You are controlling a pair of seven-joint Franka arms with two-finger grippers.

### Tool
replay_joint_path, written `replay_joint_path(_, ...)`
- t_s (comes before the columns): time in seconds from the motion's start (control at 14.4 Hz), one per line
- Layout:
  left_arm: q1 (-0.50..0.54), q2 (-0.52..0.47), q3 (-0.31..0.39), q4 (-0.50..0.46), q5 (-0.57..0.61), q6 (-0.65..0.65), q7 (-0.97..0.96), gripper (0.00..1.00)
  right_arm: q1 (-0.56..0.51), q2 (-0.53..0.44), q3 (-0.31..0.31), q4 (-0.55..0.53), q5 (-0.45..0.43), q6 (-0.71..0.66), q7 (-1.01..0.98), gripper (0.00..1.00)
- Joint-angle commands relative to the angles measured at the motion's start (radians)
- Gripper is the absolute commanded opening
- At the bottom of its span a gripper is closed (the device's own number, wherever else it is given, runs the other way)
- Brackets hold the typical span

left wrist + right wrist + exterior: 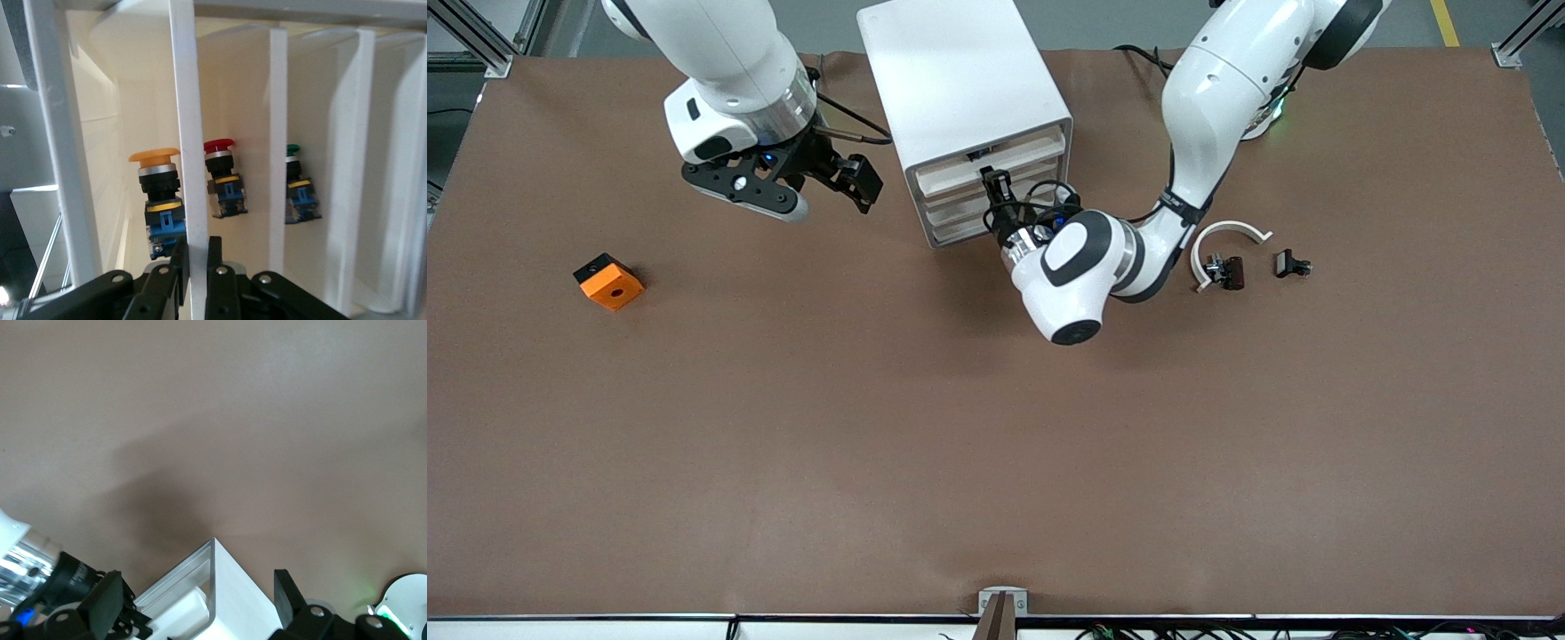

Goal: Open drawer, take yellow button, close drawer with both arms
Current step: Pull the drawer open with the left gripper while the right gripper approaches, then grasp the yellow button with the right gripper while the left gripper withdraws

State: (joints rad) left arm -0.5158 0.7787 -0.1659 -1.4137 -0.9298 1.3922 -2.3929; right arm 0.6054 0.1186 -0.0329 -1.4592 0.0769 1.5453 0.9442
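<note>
Brown matting covers the table (871, 427), with the cabinet (960, 80) standing between the arms' bases. At its front the left gripper (994, 182) pinches the drawer (996, 173) strip with its fingers closed on it. Over bare mat beside the cabinet, the right gripper (854, 182) waits, fingers spread. An orange cube (609, 282) lies toward the right arm's end; a white band (1227, 240) and clips (1292, 264) lie toward the left arm's.

Left wrist view: the fingers (177, 267) clamp the strip (190, 167). Inside, the button (159, 193) sits beside a red-capped one (223, 180) and a green-capped one (300, 187).

Right wrist view: open fingers (107, 610) flank the cabinet's corner (220, 587).
</note>
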Motion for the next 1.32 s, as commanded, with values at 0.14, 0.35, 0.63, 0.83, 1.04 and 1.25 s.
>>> replay_joint_path(0.14,0.089,0.005,0.006,0.044,-0.004,0.001,-0.012,0.12,0.036,0.032,-0.005,0.019,0.010,0.021,0.141,1.00)
replay_joint_path(0.35,0.131,0.008,0.006,0.076,-0.004,0.002,-0.011,0.13,0.080,0.056,-0.005,0.019,0.009,0.044,0.261,1.00)
replay_joint_path(0.63,0.177,0.011,0.006,0.119,-0.006,0.024,0.004,0.17,0.164,0.096,-0.005,0.019,0.007,0.101,0.428,1.00)
replay_joint_path(0.83,0.212,0.010,0.008,0.133,-0.006,0.025,0.020,0.20,0.227,0.131,-0.007,0.019,-0.003,0.137,0.484,1.00)
replay_joint_path(1.04,0.212,0.002,0.017,0.142,-0.004,0.025,0.050,0.68,0.263,0.168,-0.007,0.014,-0.005,0.174,0.544,1.00)
replay_joint_path(1.25,0.232,0.001,0.023,0.163,0.003,0.025,0.086,1.00,0.281,0.200,-0.007,-0.004,-0.005,0.217,0.571,1.00)
